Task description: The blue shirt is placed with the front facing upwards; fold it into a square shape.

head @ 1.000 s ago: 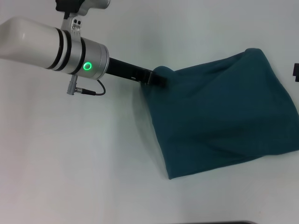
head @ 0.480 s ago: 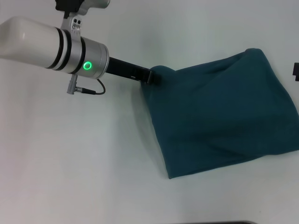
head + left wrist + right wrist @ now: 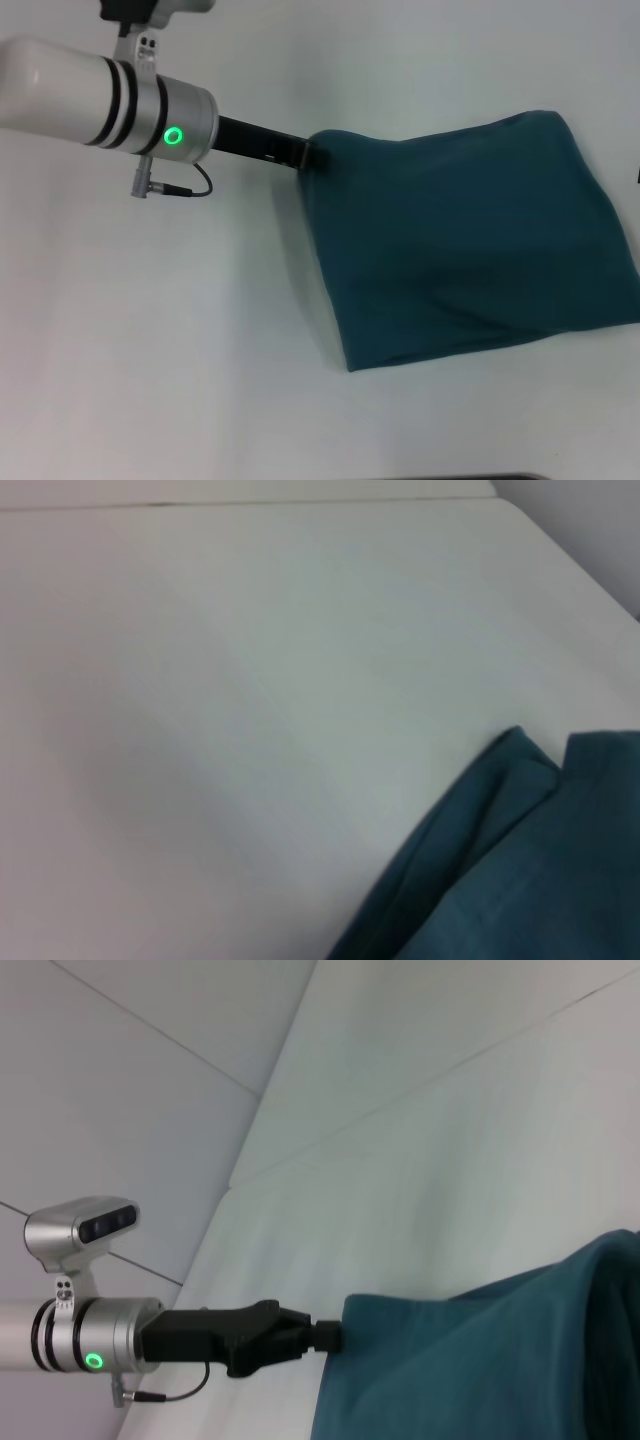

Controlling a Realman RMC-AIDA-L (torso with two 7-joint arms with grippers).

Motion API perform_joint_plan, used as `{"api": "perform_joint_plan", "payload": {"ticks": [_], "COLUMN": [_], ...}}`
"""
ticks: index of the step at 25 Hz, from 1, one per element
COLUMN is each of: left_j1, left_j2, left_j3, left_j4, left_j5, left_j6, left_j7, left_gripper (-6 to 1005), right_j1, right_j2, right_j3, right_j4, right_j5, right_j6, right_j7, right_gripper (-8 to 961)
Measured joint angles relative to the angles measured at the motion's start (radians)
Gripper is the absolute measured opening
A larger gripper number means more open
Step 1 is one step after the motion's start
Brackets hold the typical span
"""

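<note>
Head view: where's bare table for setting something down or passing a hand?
Bare table runs along the whole near edge, below the left arm and left of the blue shirt, and along the far edge behind the shirt. Crowded: the shirt fills the right half, with the left gripper at its far-left corner.

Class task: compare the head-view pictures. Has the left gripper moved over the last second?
Yes. The left gripper, gripping the blue shirt at its corner, has shifted left and slightly farther away across the white table, dragging the shirt's edge along.
</note>
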Motion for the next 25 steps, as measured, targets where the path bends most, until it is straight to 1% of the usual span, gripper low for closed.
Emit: {"api": "perform_joint_plan", "payload": {"ticks": [1,7,9,10,13,19,22,25], "left_j1": [0.0,0.012,0.014,0.016,0.016,0.016,0.016,0.016], "left_j2": [0.0,0.021,0.025,0.035,0.048,0.049,0.051,0.053], "left_j3": [0.0,-0.006,-0.008,-0.014,-0.019,-0.018,-0.018,-0.019], "left_j4": [0.0,-0.002,-0.003,-0.004,-0.005,-0.013,-0.025,-0.037], "left_j5": [0.0,0.001,0.001,0.001,0.001,0.001,0.001,0.001], "left_j6": [0.0,-0.001,-0.001,0.002,0.017,0.038,0.047,0.057], "left_j7": [0.0,-0.003,-0.003,-0.004,-0.004,0.0,-0.002,-0.004], "left_gripper": [0,1,1,1,1,0,0,0], "right_j1": [-0.004,-0.015,-0.015,-0.014,-0.011,-0.004,-0.004,-0.003], "right_j2": [-0.001,-0.004,-0.004,-0.004,-0.004,-0.004,-0.01,-0.015], "right_j3": [0.001,0.012,0.013,0.013,0.013,0.004,0.003,0.001], "right_j4": [0.0,0.0,0.0,0.0,0.0,0.003,0.004,0.011], "right_j5": [0.001,0.003,0.004,0.004,0.004,0.0,-0.011,-0.061], "right_j6": [-0.004,-0.015,-0.015,-0.015,-0.016,-0.017,-0.018,-0.018], "right_j7": [-0.004,-0.01,-0.01,-0.01,-0.009,-0.003,0.003,0.013], "right_gripper": [776,775,776,776,775,775,776,776]}}
